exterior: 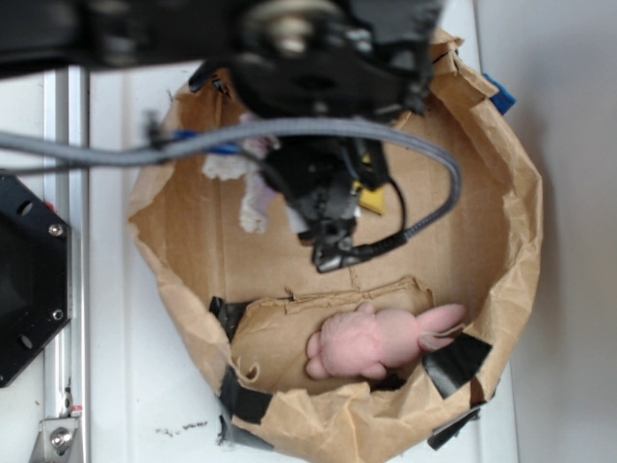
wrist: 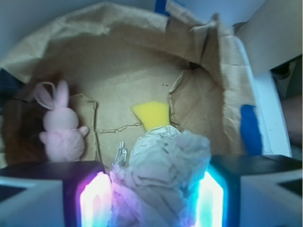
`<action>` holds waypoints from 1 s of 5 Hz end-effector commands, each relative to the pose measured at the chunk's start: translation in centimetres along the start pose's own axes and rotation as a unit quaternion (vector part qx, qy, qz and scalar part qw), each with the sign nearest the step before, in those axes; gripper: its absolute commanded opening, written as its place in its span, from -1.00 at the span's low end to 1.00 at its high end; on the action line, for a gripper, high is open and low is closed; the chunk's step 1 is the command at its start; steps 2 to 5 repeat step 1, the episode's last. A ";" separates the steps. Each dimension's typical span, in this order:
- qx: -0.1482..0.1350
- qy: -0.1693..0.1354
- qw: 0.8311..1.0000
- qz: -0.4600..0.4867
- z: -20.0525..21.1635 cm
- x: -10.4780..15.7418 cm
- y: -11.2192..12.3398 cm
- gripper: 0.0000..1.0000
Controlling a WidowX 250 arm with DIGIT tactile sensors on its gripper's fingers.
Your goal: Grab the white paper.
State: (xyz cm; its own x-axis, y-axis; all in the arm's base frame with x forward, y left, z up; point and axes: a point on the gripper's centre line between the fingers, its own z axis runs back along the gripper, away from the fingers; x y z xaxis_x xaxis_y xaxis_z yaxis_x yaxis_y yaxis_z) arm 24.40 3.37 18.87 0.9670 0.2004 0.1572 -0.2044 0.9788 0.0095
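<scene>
The claw (wrist: pixel 154 198) straddles the white paper (wrist: pixel 163 175), pads touching both sides of the wad above the paper-bag tray (exterior: pixel 501 241) floor (yellow sponge (wrist: pixel 152 115) just beyond). It should keep hold and carry the wad on.

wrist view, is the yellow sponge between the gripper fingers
No, the white paper fills the gap between the lit fingers, while the yellow sponge lies beyond it on the brown paper floor.

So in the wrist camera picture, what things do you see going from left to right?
Pink plush bunny → white paper, held between the gripper's glowing fingers → blue tape on the brown paper wall. The yellow sponge sits just above the paper, so I skip it.
</scene>
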 end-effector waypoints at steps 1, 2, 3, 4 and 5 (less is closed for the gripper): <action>0.004 -0.035 0.999 -0.019 1.6 -1.0 -1.5 -1.00; 0.004 -0.035 0.999 -0.019 1.6 -1.0 -1.5 -1.00; 0.004 -0.035 0.999 -0.019 1.6 -1.0 -1.5 -1.00; 0.004 -0.035 0.999 -0.019 1.6 -1.0 -1.5 -1.00; 0.004 -0.035 0.999 -0.019 1.6 -1.0 -1.5 -1.00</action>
